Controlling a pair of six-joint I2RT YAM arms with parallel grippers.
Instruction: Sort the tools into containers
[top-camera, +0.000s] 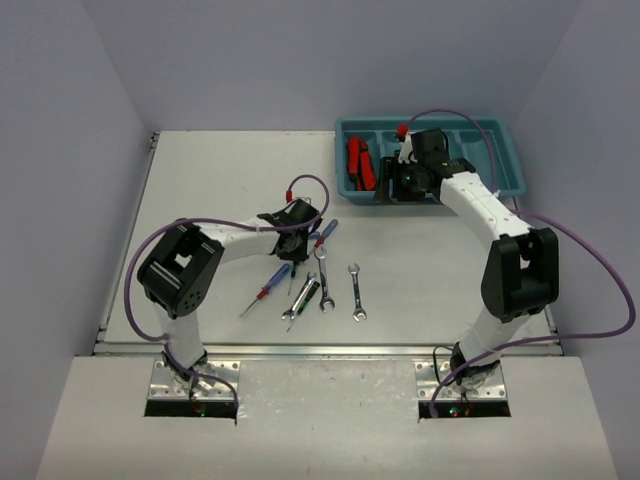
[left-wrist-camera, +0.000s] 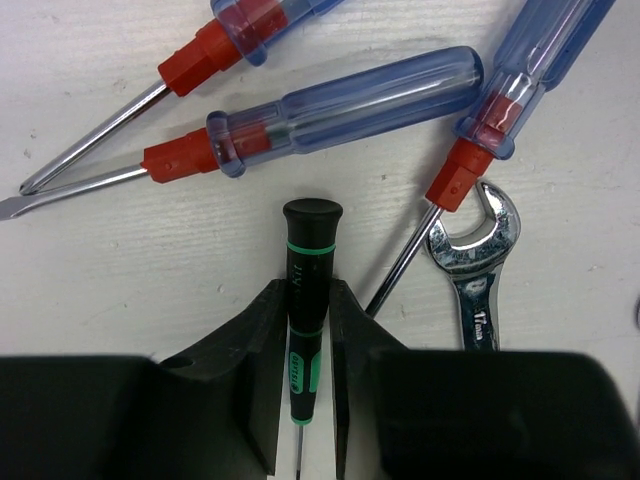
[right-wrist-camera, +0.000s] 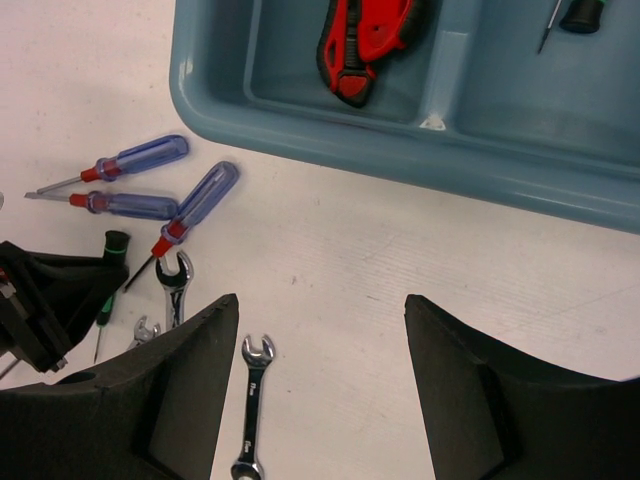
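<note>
Now: left jaws clamped on thin screwdriver, lift not yet made

Left jaws closed on the thin black-green screwdriver (left-wrist-camera: 310, 240), pinching the lower handle just above the shaft. Cap end sticks out ahead of the jaws, the tip runs back between them. The tool looks to be lying flat on the desk (left-wrist-camera: 120, 270); can't tell if it's off the surface yet. Right jaws open wide and empty, hovering over bare desk, with the teal tray (right-wrist-camera: 400, 165) ahead of them.

Risks, as a judgement:
- The grip is on a narrow round handle, so it may roll or pivot in the jaws on lift and droop at the cap end.
- The blue-handled screwdriver (left-wrist-camera: 520, 70) has its shaft ending just beside the right-hand finger, and the silver wrench (left-wrist-camera: 475, 260) sits right of that. Either could be dragged along if the jaws sweep sideways.
- The two other blue screwdrivers (left-wrist-camera: 340, 105) lie across, ahead of the jaws, so pushing forward would knock them.
- Wrong compartment: the red-black knife (right-wrist-camera: 365, 40) fills one slot, and a dark green-banded tool (right-wrist-camera: 580, 12) shows in the next.

Screwdriver look: slim, black ribbed handle, green bands, thin steel shaft
</note>
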